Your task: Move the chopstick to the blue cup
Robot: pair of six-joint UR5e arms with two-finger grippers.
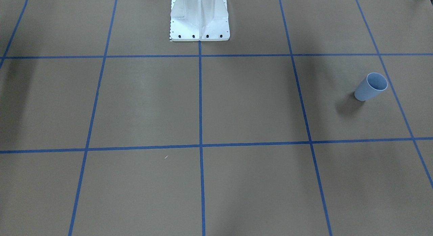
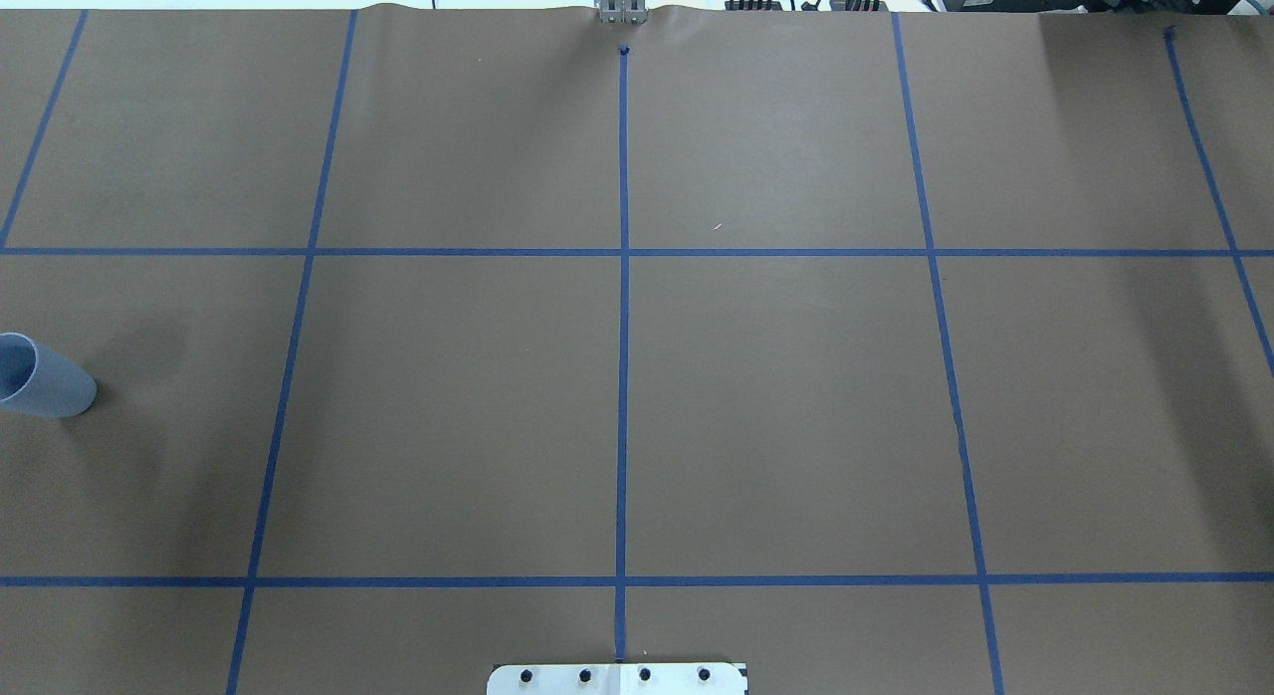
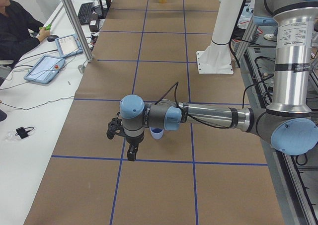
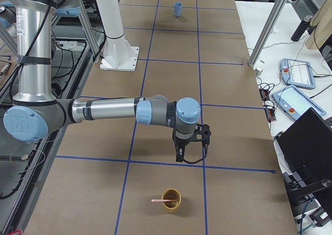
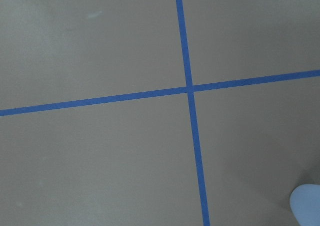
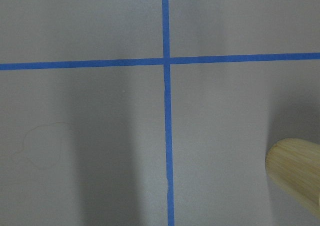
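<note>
Exterior right view: over the table (image 4: 233, 121), the right gripper (image 4: 179, 156) hangs mid-frame. In exterior left, the left gripper (image 3: 131, 154) is centre, near the blue cup (image 3: 157, 134). I cannot tell either opening. The chopstick (image 4: 158, 199) sits in a tan cup (image 4: 172, 205), bottom centre of exterior right.

surface (image 2: 796, 426): brown paper cover, blue tape (image 2: 623, 376) grid | side desk (image 3: 30, 115): white, along the surface's edge, holds two tablets (image 3: 44, 68), keyboard (image 3: 85, 12) | person (image 3: 17, 31): seated at desk, dark top | post (image 3: 74, 24): metal, at surface edge | screen (image 4: 306, 141): black, on desk | light: even, soft shadows
</note>
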